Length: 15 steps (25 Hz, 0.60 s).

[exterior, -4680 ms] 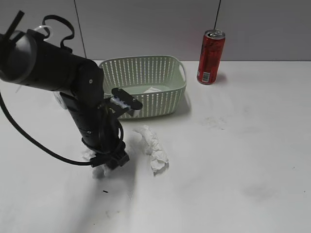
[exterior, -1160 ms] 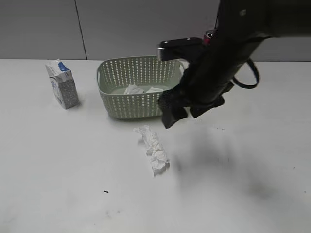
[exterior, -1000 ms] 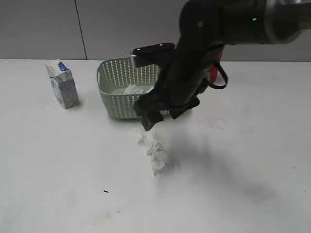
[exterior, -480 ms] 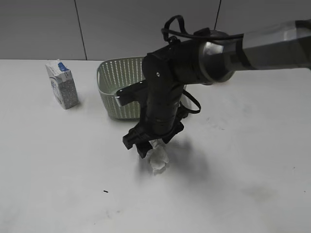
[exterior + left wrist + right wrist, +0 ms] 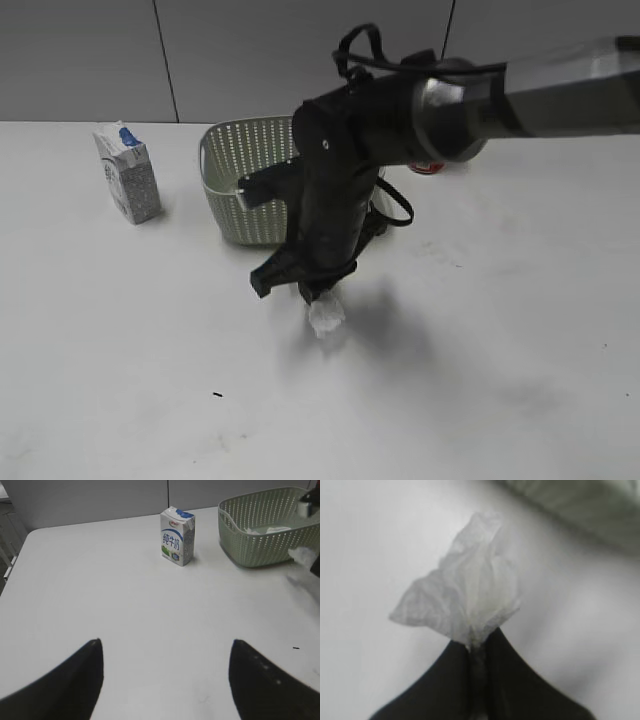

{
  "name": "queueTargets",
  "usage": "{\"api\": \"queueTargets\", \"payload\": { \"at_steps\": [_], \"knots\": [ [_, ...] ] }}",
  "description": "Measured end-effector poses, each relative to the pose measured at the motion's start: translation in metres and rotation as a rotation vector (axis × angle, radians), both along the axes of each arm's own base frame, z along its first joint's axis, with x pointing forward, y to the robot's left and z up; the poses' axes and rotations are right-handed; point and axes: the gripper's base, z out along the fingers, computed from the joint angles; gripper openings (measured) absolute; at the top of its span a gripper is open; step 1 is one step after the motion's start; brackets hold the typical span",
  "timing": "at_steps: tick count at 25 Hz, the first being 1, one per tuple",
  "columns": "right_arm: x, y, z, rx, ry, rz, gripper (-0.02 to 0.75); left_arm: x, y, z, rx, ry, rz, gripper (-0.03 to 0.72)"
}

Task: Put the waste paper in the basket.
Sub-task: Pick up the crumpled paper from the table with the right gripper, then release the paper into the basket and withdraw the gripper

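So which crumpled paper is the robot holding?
The wad hanging below the right gripper, pinched between its shut fingers, in front of the basket. The other wads already lie inside the basket.

Milk carton left of basket, apart.

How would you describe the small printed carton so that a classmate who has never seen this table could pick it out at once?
Start at the green basket, the largest object on the white table. Look to its left in the exterior view, where the small carton stands upright on its own. Unlike the white paper wad pinched in the right gripper, it is boxy with blue-and-white print.
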Motion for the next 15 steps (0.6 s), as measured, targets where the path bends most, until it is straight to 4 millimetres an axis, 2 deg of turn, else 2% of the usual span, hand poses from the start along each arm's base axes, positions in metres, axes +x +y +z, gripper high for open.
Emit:
{"api": "queueTargets", "payload": {
  "at_steps": [5,8,11,13,15],
  "knots": [
    [0.012,0.006,0.086,0.169,-0.268,0.035,0.026,0.0,0.0,0.0,0.0,0.0,0.0,0.571],
    [0.025,0.009,0.117,0.217,-0.511,0.113,0.025,0.0,0.0,0.0,0.0,0.0,0.0,0.571],
    [0.04,0.011,0.123,0.235,-0.687,0.194,0.025,0.0,0.0,0.0,0.0,0.0,0.0,0.571],
    [0.05,0.012,0.114,0.225,-0.745,0.237,0.025,0.0,0.0,0.0,0.0,0.0,0.0,0.571],
    [0.062,0.009,0.094,0.197,-0.743,0.247,0.025,0.0,0.0,0.0,-0.001,0.0,0.0,0.571]
  ]
}}
